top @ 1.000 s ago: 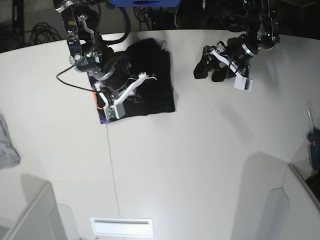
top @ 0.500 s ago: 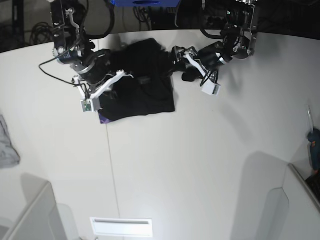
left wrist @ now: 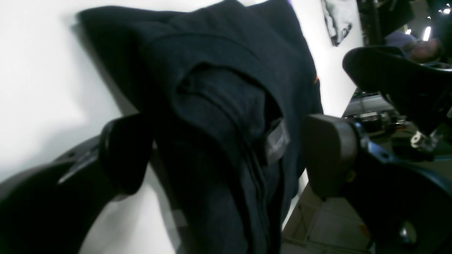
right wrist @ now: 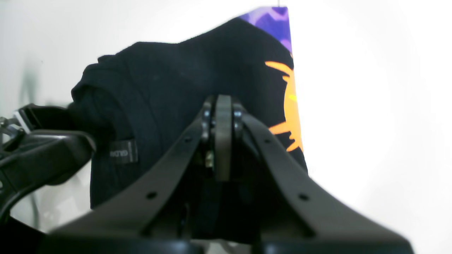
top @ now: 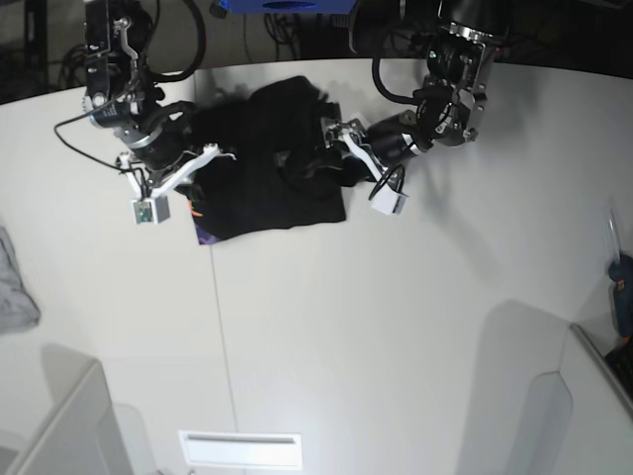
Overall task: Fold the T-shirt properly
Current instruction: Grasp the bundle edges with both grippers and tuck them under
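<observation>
The black T-shirt [top: 277, 188] lies bunched at the far side of the white table [top: 396, 327], with its purple and orange print [right wrist: 287, 88] along one edge. My left gripper [top: 334, 163] is at the shirt's right edge. In the left wrist view [left wrist: 226, 155] it is open, its jaws standing on either side of a thick fold of the shirt [left wrist: 219, 70]. My right gripper [top: 196, 163] is at the shirt's left edge. In the right wrist view [right wrist: 223, 135] its fingers are pressed together above the black cloth [right wrist: 169, 77].
A small grey cloth [top: 14, 287] lies at the table's left edge and shows far off in the left wrist view [left wrist: 337, 16]. A blue tool [top: 623, 297] sits at the right edge. A white vent panel [top: 240, 450] is at the front. A black cable [top: 89, 124] trails by the right arm.
My left gripper has swung leftward from open table onto the shirt's right edge. My right gripper has slid left from the left part of the shirt to its left edge.
</observation>
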Tool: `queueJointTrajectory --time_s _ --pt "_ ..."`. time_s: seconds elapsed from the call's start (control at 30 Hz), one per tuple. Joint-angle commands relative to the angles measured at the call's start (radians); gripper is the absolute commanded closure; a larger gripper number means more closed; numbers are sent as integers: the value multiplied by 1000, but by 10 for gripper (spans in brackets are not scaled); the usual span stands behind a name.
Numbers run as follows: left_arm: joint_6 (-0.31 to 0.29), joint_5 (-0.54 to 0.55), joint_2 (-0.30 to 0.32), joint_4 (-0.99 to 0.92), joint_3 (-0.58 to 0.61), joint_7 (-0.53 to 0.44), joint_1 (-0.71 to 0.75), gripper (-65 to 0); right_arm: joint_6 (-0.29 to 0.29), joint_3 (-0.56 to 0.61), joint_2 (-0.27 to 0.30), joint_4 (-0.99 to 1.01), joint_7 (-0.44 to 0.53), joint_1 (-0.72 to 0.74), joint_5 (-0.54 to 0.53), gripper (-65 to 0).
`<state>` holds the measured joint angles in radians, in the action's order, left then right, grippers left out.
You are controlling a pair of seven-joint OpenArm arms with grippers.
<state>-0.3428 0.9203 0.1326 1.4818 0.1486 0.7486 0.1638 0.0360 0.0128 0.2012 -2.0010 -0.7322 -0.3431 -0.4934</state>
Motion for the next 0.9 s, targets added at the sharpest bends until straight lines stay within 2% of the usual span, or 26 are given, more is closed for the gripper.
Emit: queueJointTrajectory --time_s 0.0,0.17,0.23,0.33,0.47,0.6,0.67,0.87 --pt "34 -48 -1 -17 4 45 -2 -650 -8 -4 7 -17 20 5 -9 0" --pt "35 -53 -1 -42 4 45 -8 -647 -8 -4 8 -17 21 5 -9 0" --pt "35 -53 2 -42 4 45 -8 -569 -8 -4 8 -17 21 6 -9 0" --pt "35 -53 2 -43 4 45 -19 -406 -8 -10 7 -16 26 9 -9 0" --pt "35 -53 0 -85 4 47 -45 -207 -8 -80 -1 -14 67 -7 -9 0" --pt "35 -53 3 -103 4 47 -63 0 -9 -156 -1 -8 69 -29 -9 0" --pt "35 -53 6 -103 6 67 -76 0 -9 -190 -1 -5 70 -43 -9 0" --pt "37 -53 39 -97 4 243 -178 0 -9 -218 -3 -2 70 -84 -11 0"
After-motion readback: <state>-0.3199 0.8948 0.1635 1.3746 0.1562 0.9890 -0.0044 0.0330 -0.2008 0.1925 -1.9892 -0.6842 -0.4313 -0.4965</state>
